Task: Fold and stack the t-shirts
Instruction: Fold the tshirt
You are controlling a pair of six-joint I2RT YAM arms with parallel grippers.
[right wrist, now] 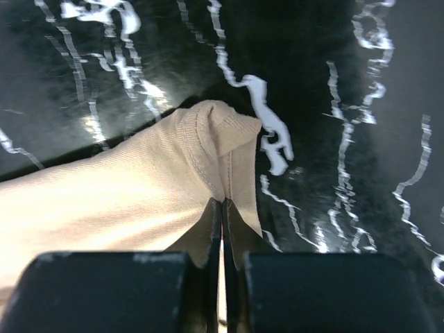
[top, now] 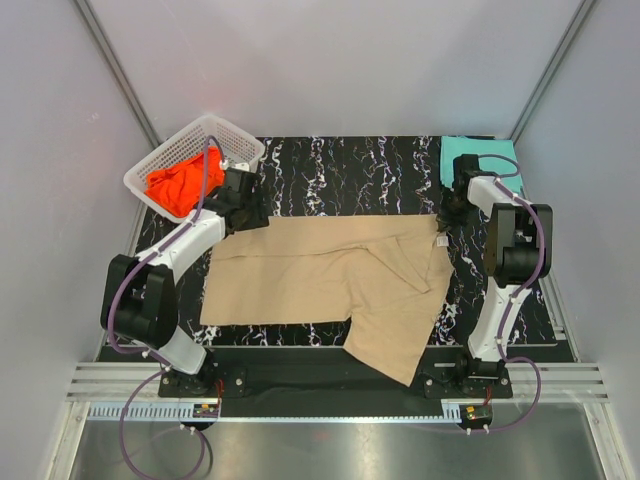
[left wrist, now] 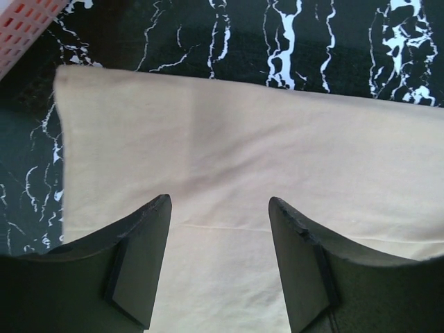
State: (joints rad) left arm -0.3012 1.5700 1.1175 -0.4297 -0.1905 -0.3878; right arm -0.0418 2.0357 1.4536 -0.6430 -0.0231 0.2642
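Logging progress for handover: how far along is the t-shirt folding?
Done: the teal t-shirt looks folded at the far right corner. In hand: the tan t-shirt lies spread, partly folded; the right gripper pinches its edge, the left gripper is open above its corner. Left: the orange-red t-shirt is bunched in the basket; nothing stacked yet.

The left arm (top: 175, 245) rose from its near-left base, bent at the elbow, and reached far and rightward. Its gripper (left wrist: 218, 208) pointed down, its two dark fingers (left wrist: 139, 263) spread wide with nothing between them. The right arm (top: 510, 250) stood up from its near-right base, with the forearm stretched toward the far side and the wrist turned down and left. Its gripper (right wrist: 222, 208) sat low over the surface, fingers pressed together on an edge of the tan shirt (right wrist: 139, 187).
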